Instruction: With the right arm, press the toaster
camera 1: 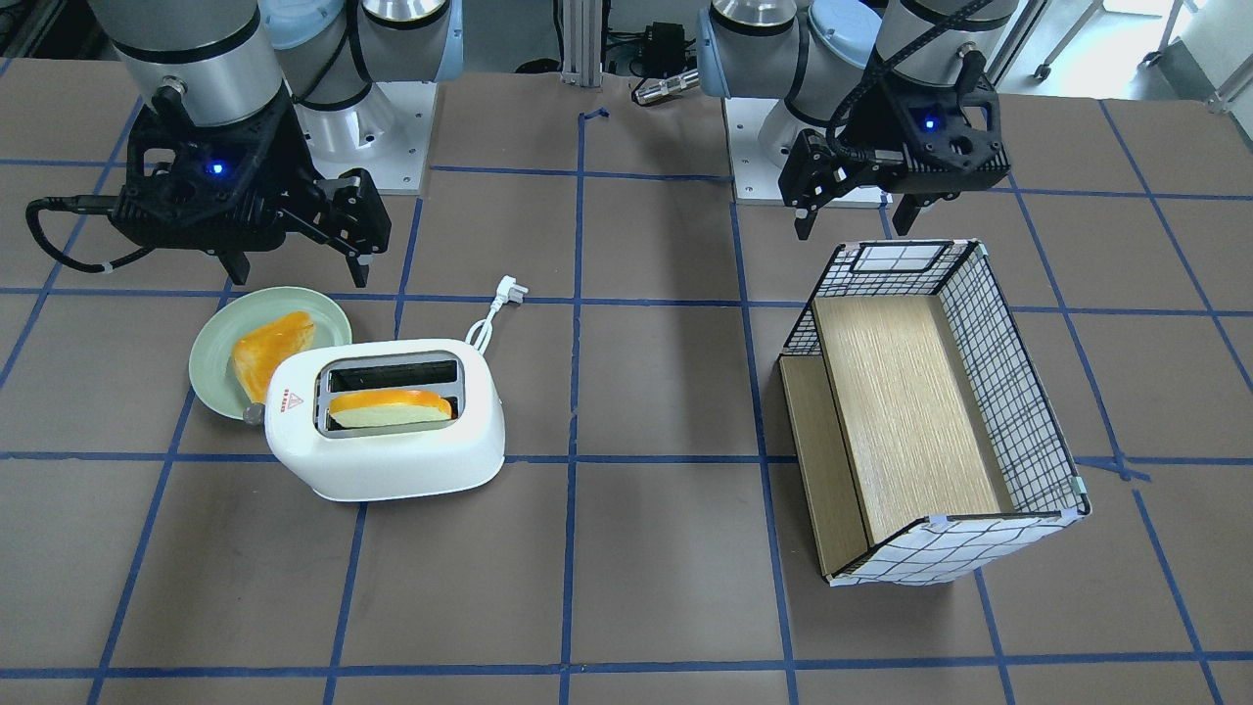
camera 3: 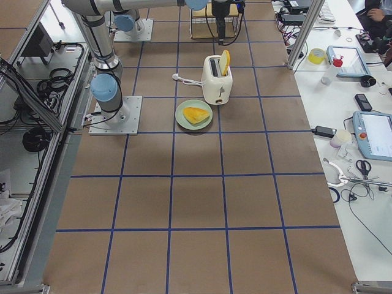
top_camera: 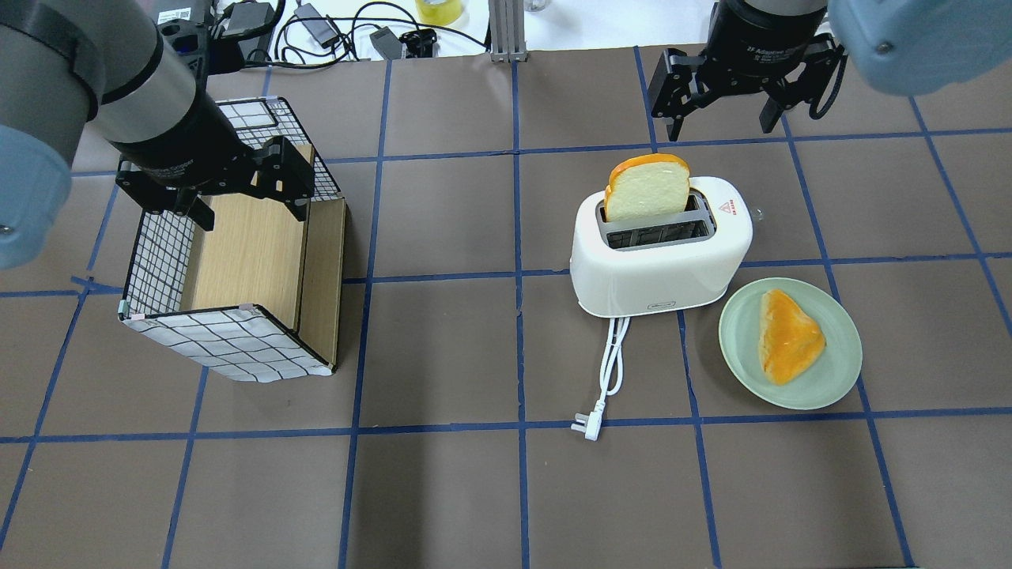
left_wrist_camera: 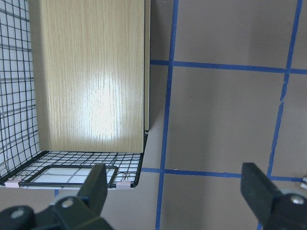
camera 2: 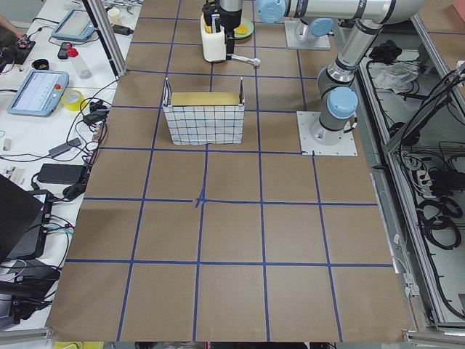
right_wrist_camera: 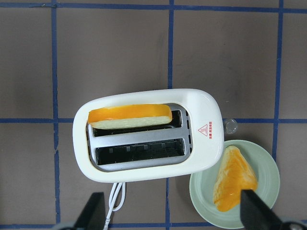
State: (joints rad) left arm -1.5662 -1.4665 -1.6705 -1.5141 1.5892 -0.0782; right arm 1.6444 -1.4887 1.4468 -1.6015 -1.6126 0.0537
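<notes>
The white two-slot toaster [camera 1: 392,455] stands on the table with a bread slice [camera 1: 392,406] upright in one slot. It also shows in the overhead view [top_camera: 656,273] and the right wrist view [right_wrist_camera: 199,158]. Its small grey lever knob [right_wrist_camera: 231,127] sticks out at the end with the red triangle sticker, beside the plate. My right gripper [camera 1: 297,272] [top_camera: 721,126] [right_wrist_camera: 172,211] is open and empty, high above the toaster and touching nothing. My left gripper [camera 1: 854,225] [top_camera: 251,212] [left_wrist_camera: 175,187] is open and empty above the checked box.
A green plate [camera 1: 210,338] [top_camera: 735,332] with a toast piece [top_camera: 787,336] lies next to the toaster's lever end. The toaster's white cord and plug [top_camera: 589,427] trail on the table. The checked-pattern box [camera 1: 1018,382] [top_camera: 229,344] with a wooden inside lies under the left arm.
</notes>
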